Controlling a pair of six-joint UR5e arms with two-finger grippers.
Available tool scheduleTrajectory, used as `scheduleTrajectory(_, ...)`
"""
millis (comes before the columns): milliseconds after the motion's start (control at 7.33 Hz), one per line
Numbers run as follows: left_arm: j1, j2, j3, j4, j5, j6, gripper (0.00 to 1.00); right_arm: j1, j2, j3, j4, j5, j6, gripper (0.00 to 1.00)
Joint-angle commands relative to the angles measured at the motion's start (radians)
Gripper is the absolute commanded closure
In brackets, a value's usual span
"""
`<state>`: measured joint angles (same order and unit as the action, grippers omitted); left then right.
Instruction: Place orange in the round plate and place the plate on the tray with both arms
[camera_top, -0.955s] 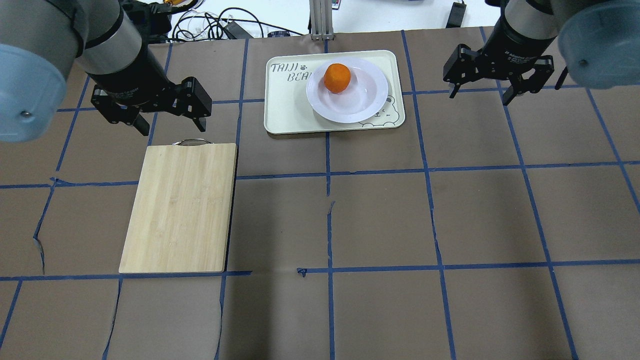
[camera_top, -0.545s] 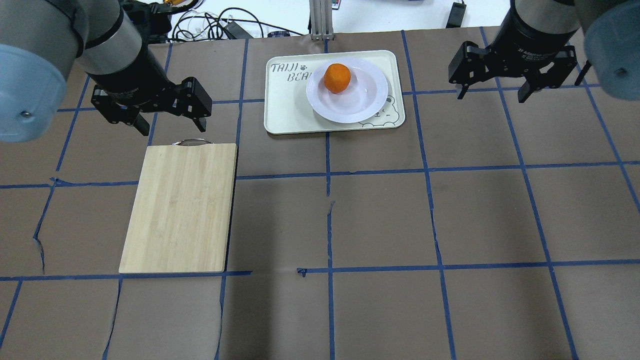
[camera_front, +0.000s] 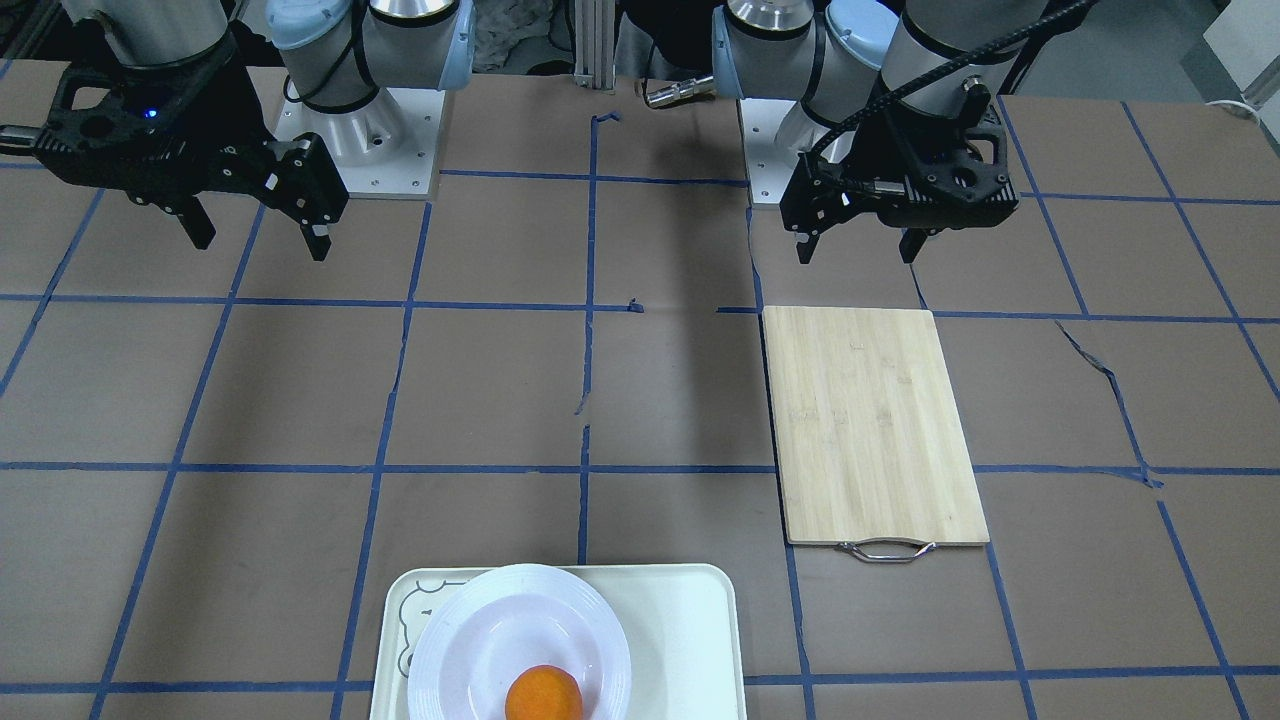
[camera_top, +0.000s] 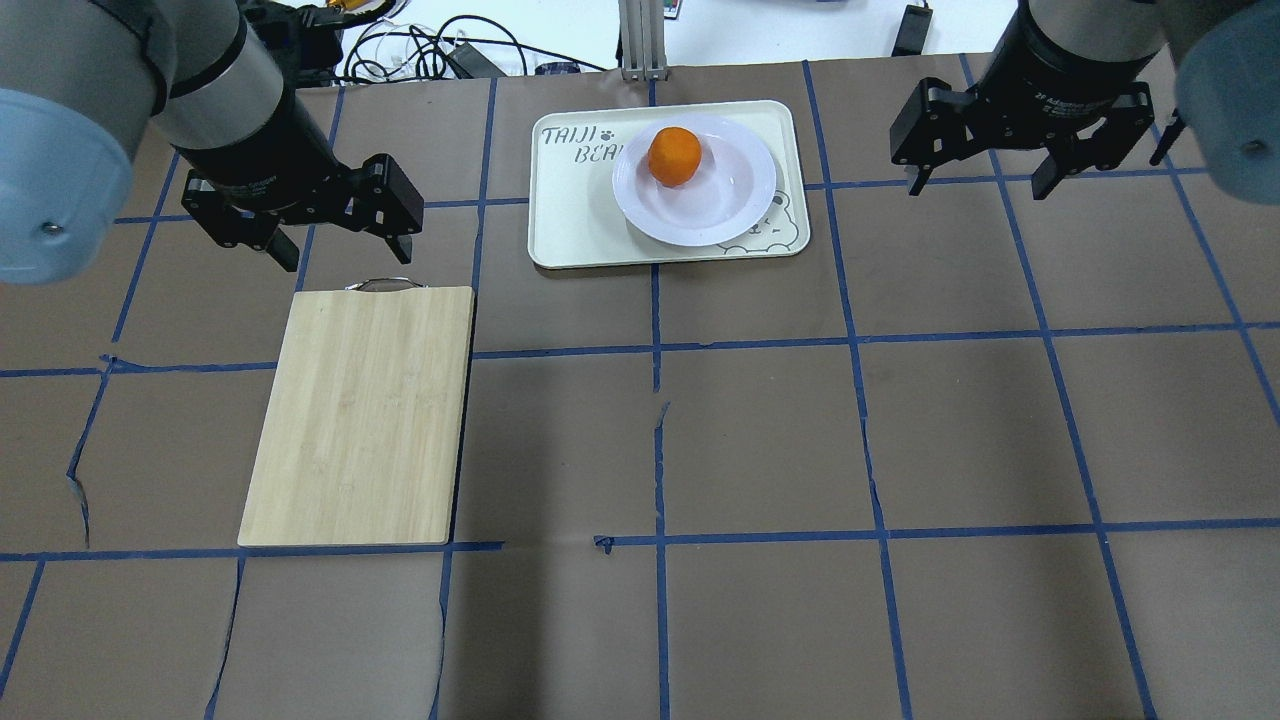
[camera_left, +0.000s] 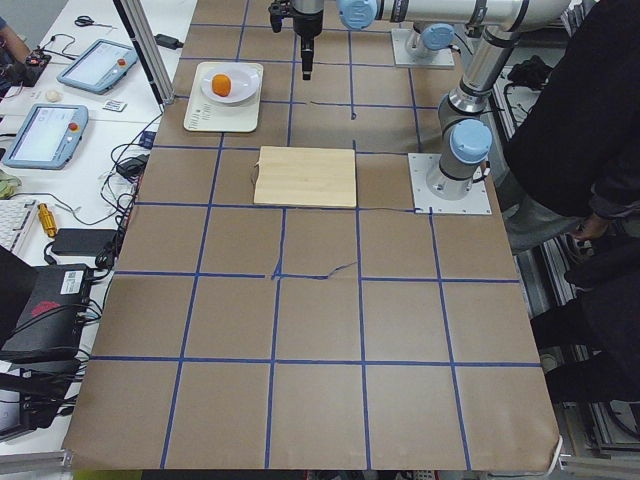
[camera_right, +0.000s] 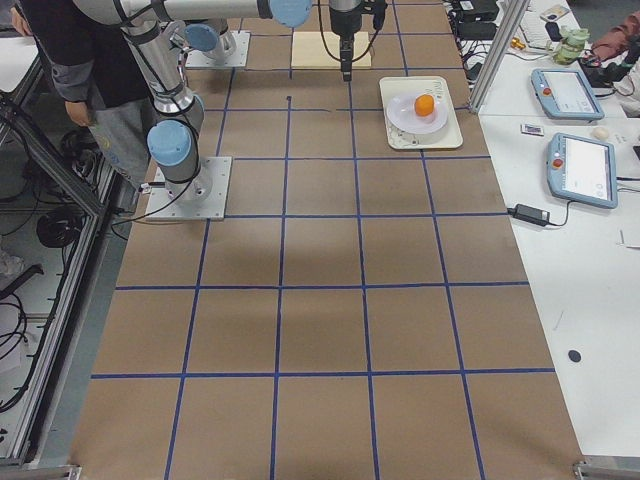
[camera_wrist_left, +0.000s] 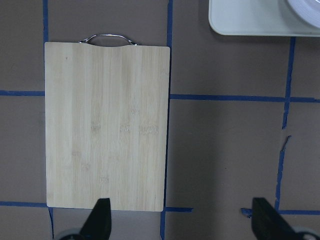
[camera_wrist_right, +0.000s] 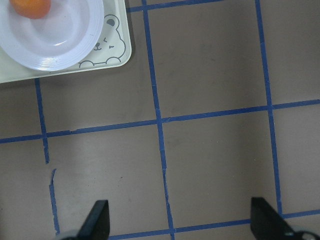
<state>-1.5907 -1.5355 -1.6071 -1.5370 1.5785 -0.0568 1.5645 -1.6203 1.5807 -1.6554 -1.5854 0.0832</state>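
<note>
Left hand hangs with its black fingers spread wide and nothing between them, high over the brown paper-covered surface with its blue tape grid. Its wrist view looks straight down on the pale bamboo cutting board with a metal handle. Right hand is likewise spread and empty, over bare surface to the right of the pale cream rectangular plastic tray. That tray lies near the surface's far edge, between the two hands and apart from both, with open grid squares on either side and a broad bare stretch toward the robot. On the tray's right part rests the glossy white round plate, its rim overlapping the grey bear drawing. The small round orange fruit sits in the plate's well, off-centre toward the far left side. Neither hand touches tray, plate or fruit.
</note>
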Motion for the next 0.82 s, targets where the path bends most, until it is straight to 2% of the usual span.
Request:
scheduleTrajectory(0,0.0,0.0,0.001,0.0,0.0,0.0,0.0,0.002,0.0,0.002,0.0,0.007,0.001,0.0)
scheduleTrajectory(682,0.0,0.0,0.001,0.0,0.0,0.0,0.0,0.002,0.0,0.01,0.005,0.022,-0.005,0.0)
